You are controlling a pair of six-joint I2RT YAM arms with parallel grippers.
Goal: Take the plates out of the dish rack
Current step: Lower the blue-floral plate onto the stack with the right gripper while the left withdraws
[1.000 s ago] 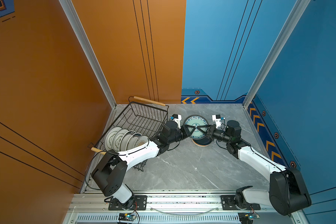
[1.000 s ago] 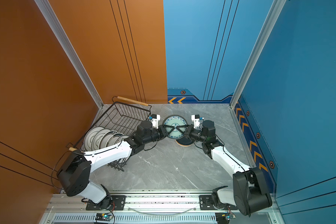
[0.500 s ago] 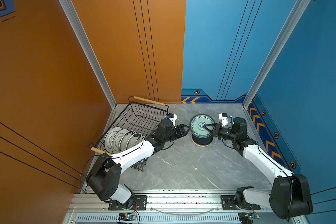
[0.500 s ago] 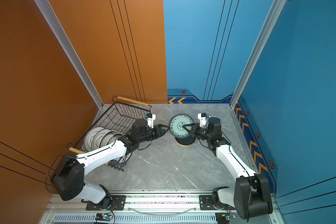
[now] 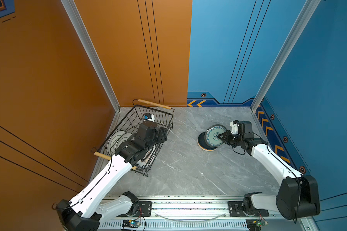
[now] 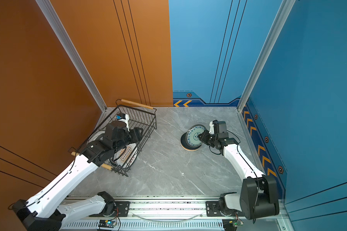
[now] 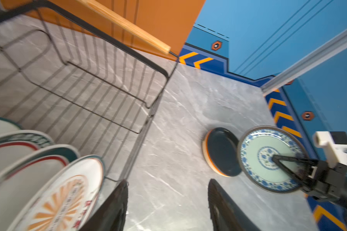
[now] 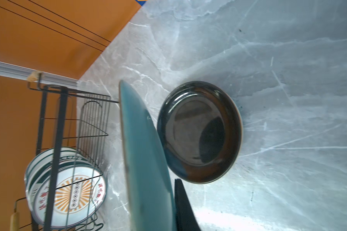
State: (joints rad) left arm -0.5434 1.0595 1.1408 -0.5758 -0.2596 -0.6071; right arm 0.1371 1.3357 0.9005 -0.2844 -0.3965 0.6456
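Teal-patterned plate (image 5: 214,136) now held by right fingers (image 8: 183,210) alone, tilted, black-topped stack (image 8: 200,130) just below on surface (image 5: 188,164) | left fingers (image 7: 114,208) let go, wide, empty, dish rack (image 7: 116,43) beside them | handover done, white plates (image 7: 64,190) remain inside

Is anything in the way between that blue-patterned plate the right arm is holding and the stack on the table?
Nothing visible is. The right gripper holds the blue-patterned plate tilted at the edge of the stack, whose black top plate lies bare.
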